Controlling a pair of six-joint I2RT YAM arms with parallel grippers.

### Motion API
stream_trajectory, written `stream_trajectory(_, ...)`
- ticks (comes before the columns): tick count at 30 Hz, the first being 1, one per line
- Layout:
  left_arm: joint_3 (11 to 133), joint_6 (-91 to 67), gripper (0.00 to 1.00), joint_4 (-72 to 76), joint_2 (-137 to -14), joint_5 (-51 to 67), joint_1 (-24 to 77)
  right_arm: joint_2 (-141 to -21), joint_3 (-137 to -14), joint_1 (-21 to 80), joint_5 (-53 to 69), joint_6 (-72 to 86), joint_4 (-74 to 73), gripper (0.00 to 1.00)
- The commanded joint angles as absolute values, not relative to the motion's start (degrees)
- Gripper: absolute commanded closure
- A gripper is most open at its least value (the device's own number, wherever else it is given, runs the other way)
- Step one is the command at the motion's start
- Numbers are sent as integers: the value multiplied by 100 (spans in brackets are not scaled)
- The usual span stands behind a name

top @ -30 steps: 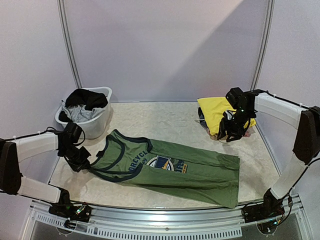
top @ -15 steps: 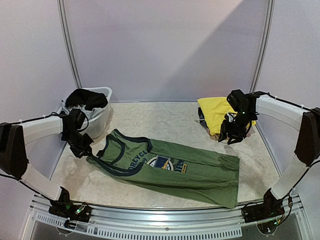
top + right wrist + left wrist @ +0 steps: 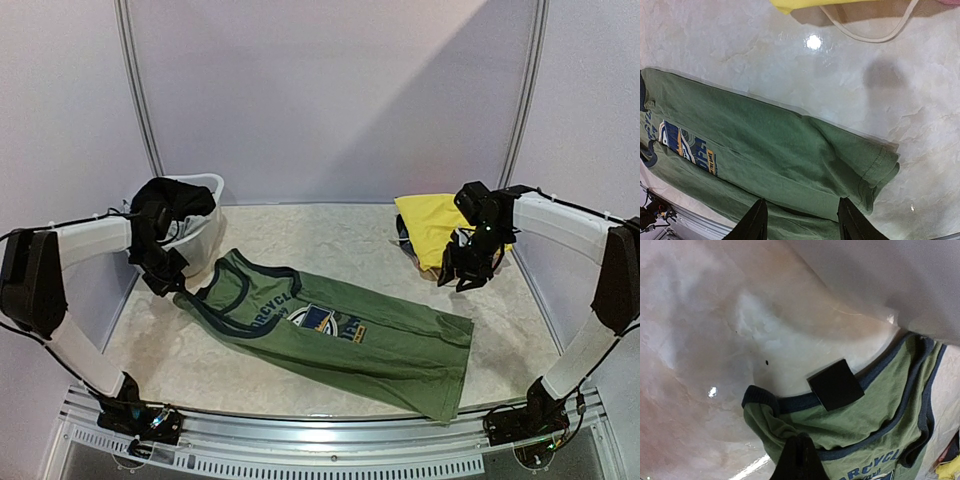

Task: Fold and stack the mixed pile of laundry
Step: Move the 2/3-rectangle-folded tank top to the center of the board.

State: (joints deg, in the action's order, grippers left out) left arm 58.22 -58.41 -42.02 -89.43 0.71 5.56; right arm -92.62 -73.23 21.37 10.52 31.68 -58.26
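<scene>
Right now seeing olive-green shirt (image 3: 330, 335) lying flat on the table (image 3: 330, 235), closest of the laundry to the arm bases. Running diagonally from left-middle down to the near right. Showing navy trim at neck and armholes, chest graphic face up, hem end pointing toward the near right edge. Creasing lightly along the lower half.

Pinching the shirt's shoulder corner with left gripper (image 3: 172, 284), fingers clamped tight on the navy-edged cloth. Checking the left wrist view: seeing green fabric bunching up at the closed fingers, with a black label on the neck edge above. Keeping that corner at the left side of the table, just in front of the white tub (image 3: 203, 248).

Hovering right gripper (image 3: 466, 276) over the right side of the table, fingers standing partly apart, holding nothing. Looking down through the right wrist view past both fingers at the shirt's hem end and bare tabletop. Not touching the shirt, as far as can be told.

Further back on the right, spotting yellow garment (image 3: 430, 222) lying just beyond the right gripper. Seeing its white drawstring (image 3: 875, 39) looping out onto the table. Cannot tell what the darker bits under its near edge are.

At far left by the back wall, noting black piece (image 3: 175, 195) draping over the tub's rim.
</scene>
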Motion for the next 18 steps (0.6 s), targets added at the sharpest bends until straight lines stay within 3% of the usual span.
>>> stream_trajectory(1, 5995, -5730, 98, -4007, -9261, 71, 548, -9079, -7195, 2169, 957, 3245, -5750, 52)
stream_trajectory(9, 6632, -5945, 99, -4686, -9188, -813, 615, -9045, -7186, 2168, 934, 3236, -5782, 52)
stream_trajectory(13, 6392, -6314, 95, -4503, -8937, -989, 653, -9013, -7165, 2174, 905, 3226, -5808, 52)
stream_trajectory(16, 6180, -6213, 77, -4110, -8708, -869, 745, -8977, -7163, 2178, 927, 3234, -5791, 52)
stream_trajectory(18, 6107, -6108, 52, -3994, -8613, -760, 840, -8965, -7148, 2176, 991, 3217, -5760, 52)
